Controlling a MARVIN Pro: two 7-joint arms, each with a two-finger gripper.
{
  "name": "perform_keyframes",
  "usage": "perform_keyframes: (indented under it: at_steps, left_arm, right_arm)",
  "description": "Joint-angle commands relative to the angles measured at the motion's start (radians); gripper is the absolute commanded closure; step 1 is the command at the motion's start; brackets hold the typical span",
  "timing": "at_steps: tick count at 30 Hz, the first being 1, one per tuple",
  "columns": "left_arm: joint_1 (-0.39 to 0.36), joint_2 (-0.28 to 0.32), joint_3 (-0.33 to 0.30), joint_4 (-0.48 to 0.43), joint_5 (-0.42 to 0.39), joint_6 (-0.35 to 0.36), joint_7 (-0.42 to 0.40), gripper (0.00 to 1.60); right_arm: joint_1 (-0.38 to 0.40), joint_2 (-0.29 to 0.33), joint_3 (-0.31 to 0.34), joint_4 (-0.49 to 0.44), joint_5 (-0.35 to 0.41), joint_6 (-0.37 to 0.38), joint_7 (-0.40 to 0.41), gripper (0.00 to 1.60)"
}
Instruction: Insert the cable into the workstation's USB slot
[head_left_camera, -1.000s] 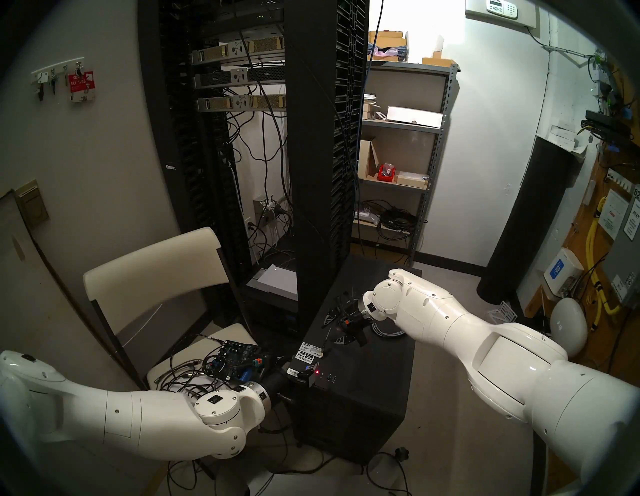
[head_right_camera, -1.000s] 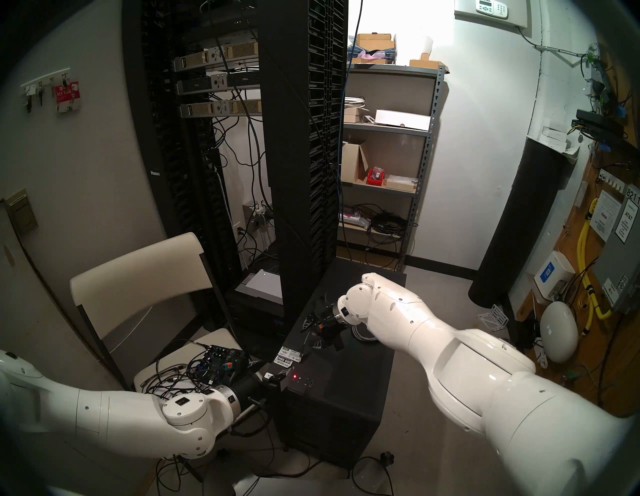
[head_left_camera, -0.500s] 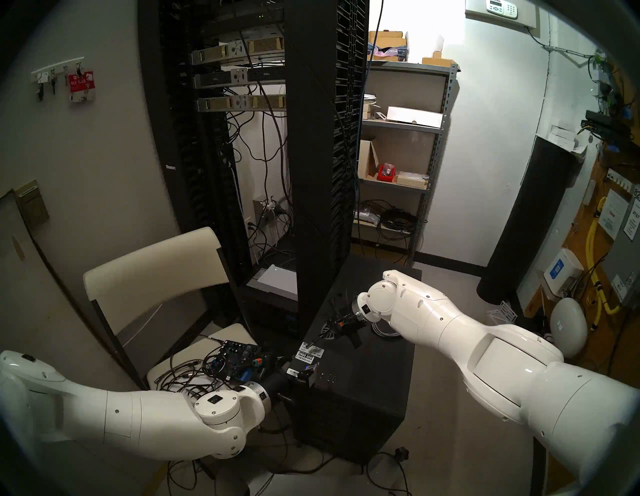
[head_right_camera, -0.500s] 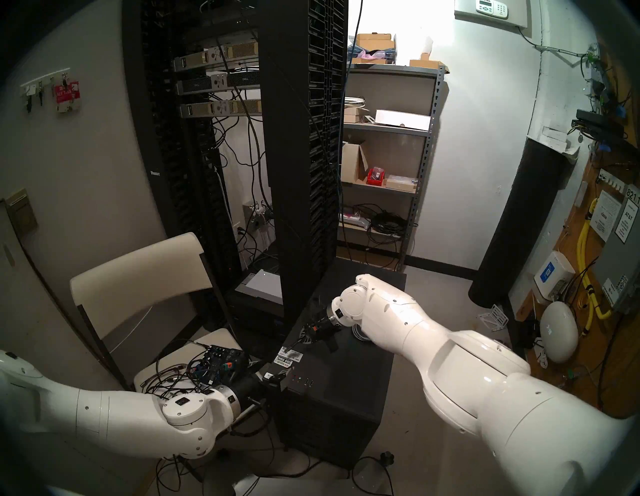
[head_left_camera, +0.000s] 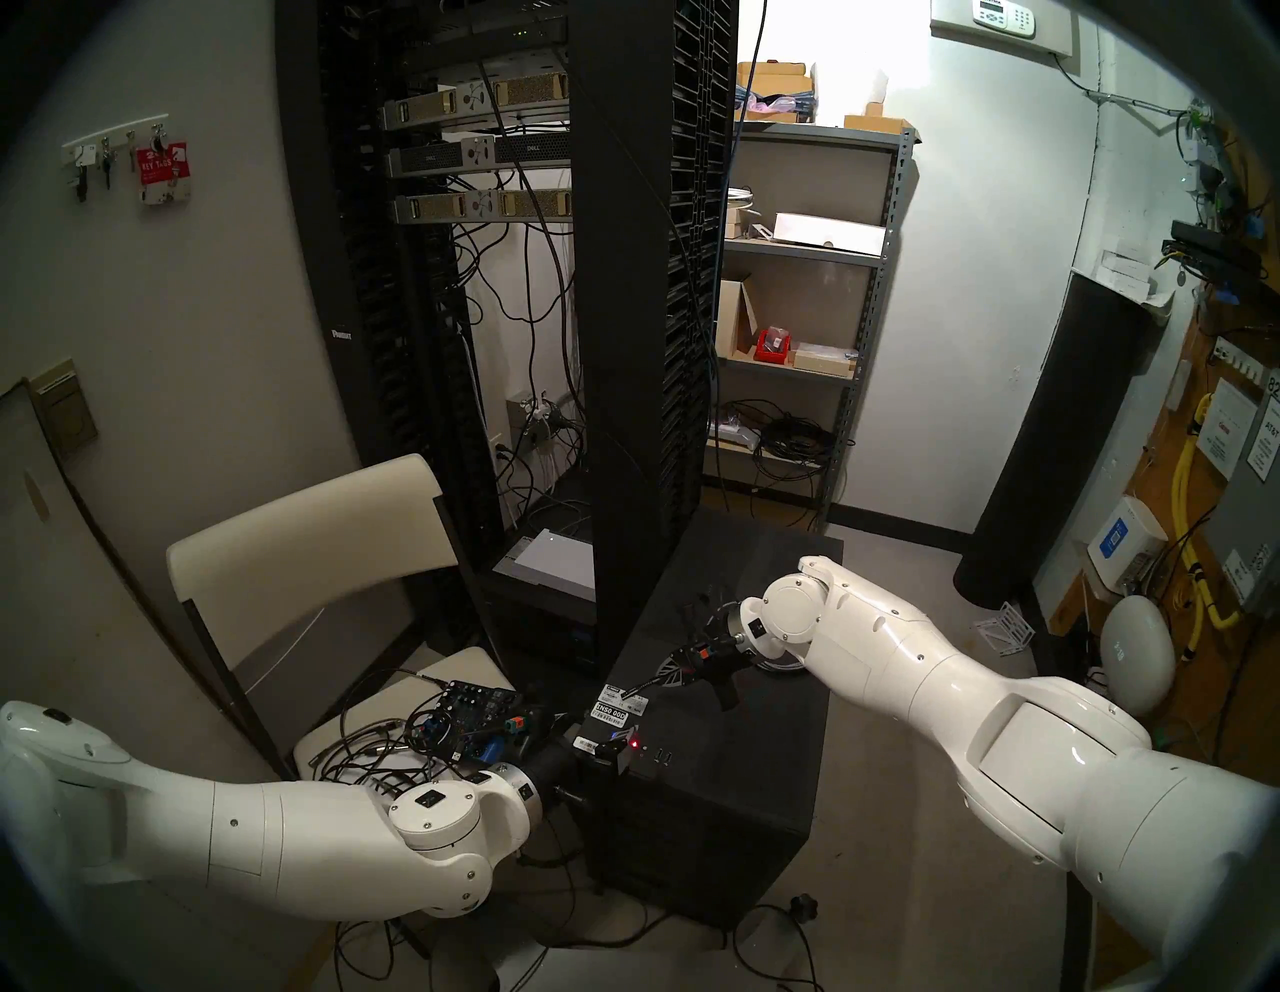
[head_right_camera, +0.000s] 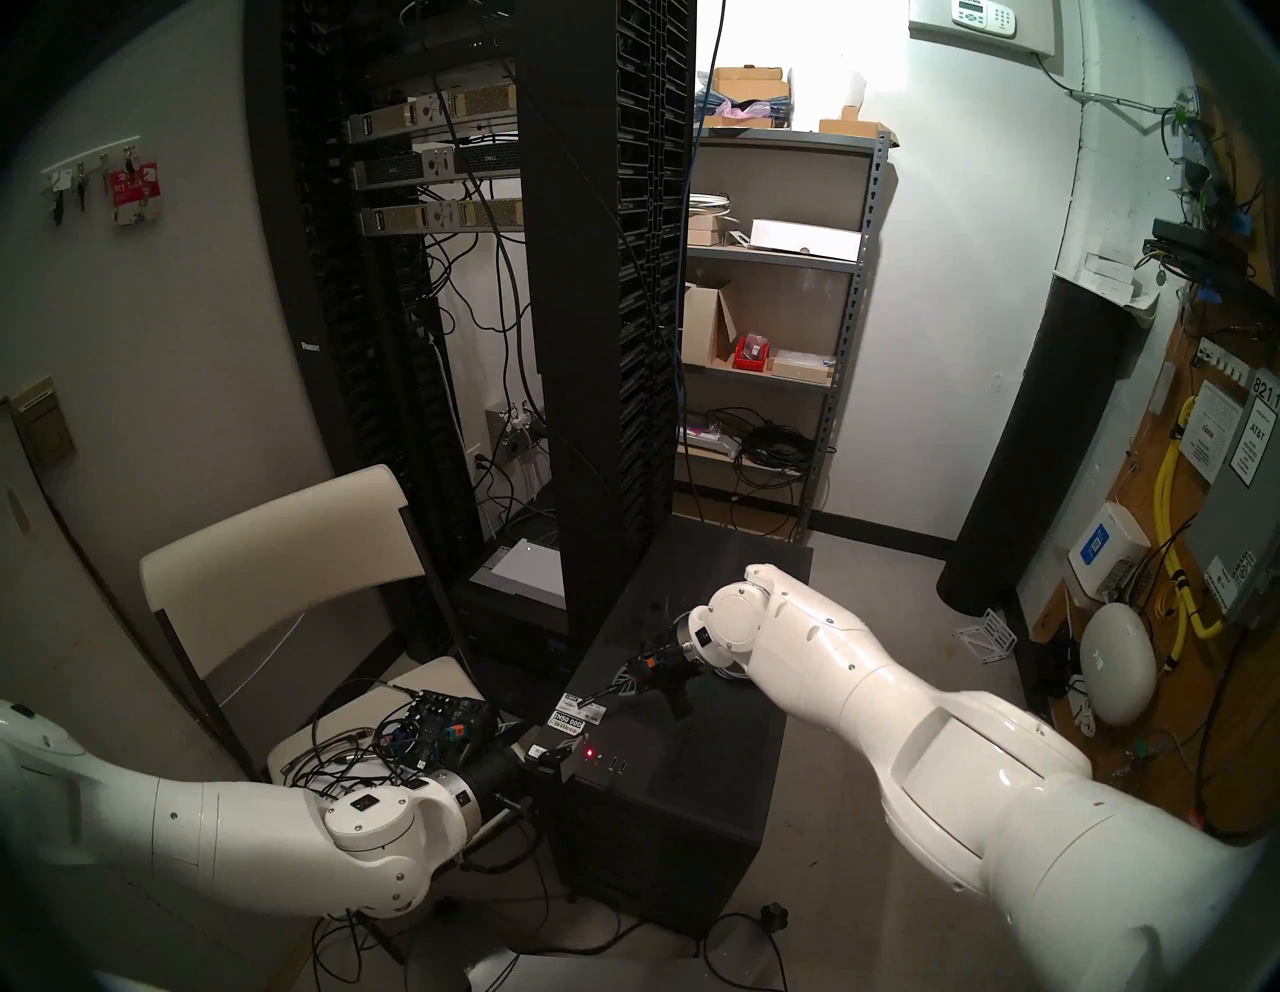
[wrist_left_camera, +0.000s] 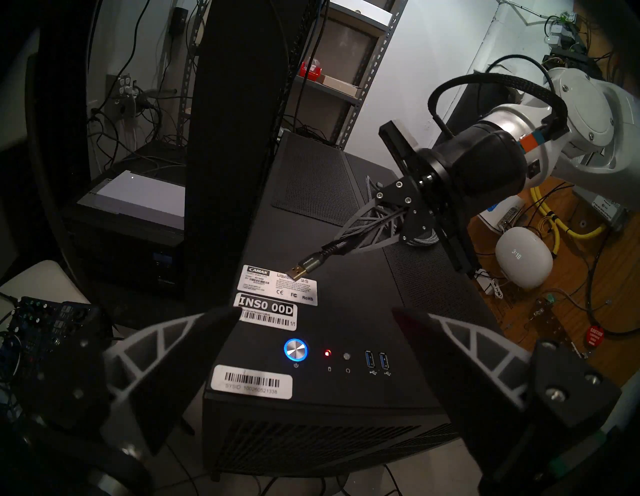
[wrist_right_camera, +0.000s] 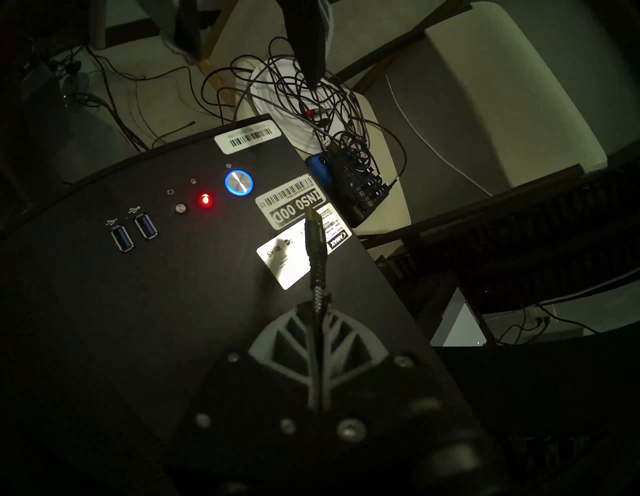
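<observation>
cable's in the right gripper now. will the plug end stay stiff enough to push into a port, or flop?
Probably stiff enough: the cable juts straight from the right gripper, its plug unsagging above the workstation. The coiled remainder looks floppy and may drag.

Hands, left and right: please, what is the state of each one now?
Left hand: open, holding nothing.
Right hand: closed on the light-grey braided cable just behind its gold-tipped plug.

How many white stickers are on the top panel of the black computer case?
3. Two lie one after the other behind the power button: the INS0 00D label and the CAMAX label. The SYSID barcode sticker sits at the front edge. No others show.
</observation>
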Motion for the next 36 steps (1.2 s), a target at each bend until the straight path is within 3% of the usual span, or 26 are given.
perform_keyframes:
  at_steps: [1,4,12,21,27,36]
  left_arm:
    - [-0.007,0.001,-0.007,-0.004,-0.002,-0.003,0.001,0.00]
    - [-0.007,0.001,-0.007,-0.004,-0.002,-0.003,0.001,0.00]
    - [-0.007,0.001,-0.007,-0.003,-0.001,-0.003,0.001,0.00]
    - [-0.007,0.001,-0.007,-0.003,-0.002,-0.003,0.001,0.00]
    - [-0.007,0.000,-0.007,-0.003,-0.001,-0.003,0.000,0.00]
    - [-0.007,0.000,-0.006,-0.002,-0.001,-0.003,0.000,0.00]
  right_arm:
    - [-0.050,0.089,0.099,-0.032,0.147,-0.046,0.026,1.60]
    - [-0.071,0.109,0.122,-0.039,0.191,-0.066,0.050,1.60]
    - [-0.176,0.164,0.236,-0.033,0.452,-0.215,0.179,1.60]
    - [-0.236,0.180,0.280,0.002,0.646,-0.353,0.294,1.60]
    - [-0.266,0.205,0.235,0.004,0.702,-0.443,0.195,1.60]
    - [-0.298,0.249,0.145,-0.044,0.708,-0.445,0.107,1.60]
